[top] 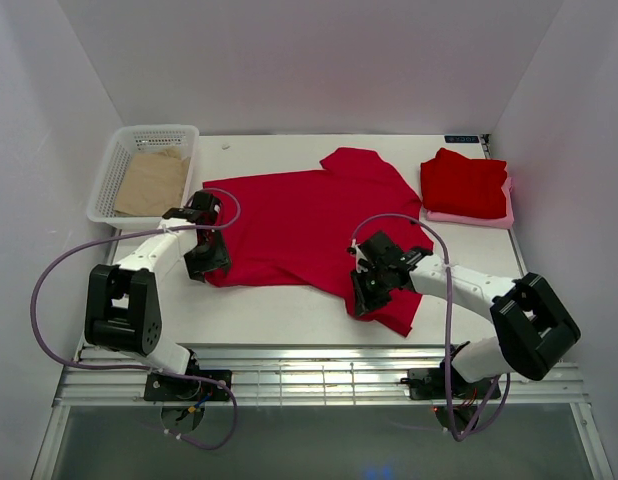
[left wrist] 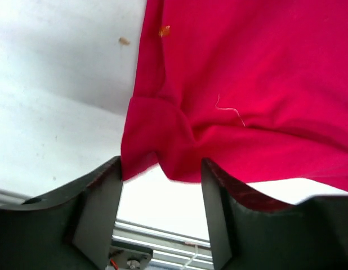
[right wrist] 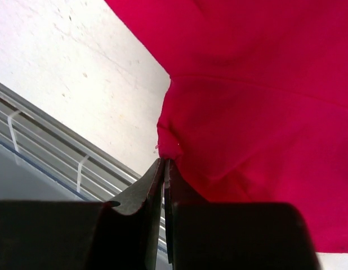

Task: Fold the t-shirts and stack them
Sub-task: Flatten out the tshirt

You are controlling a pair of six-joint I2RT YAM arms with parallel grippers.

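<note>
I see my left gripper (left wrist: 161, 169) open, the shirt (top: 299, 225) corner loose between its jaws. My right gripper (right wrist: 164, 164) pinches the shirt's near hem.

The spread t-shirt (top: 299, 225) is soft, matt red cloth with fine creases. The counter (top: 279, 310) is white, matt, faintly speckled. The basket (top: 104, 185) is white lattice plastic. The left claw (left wrist: 161, 171) fingers (left wrist: 98, 214) look dark, matt.
</note>
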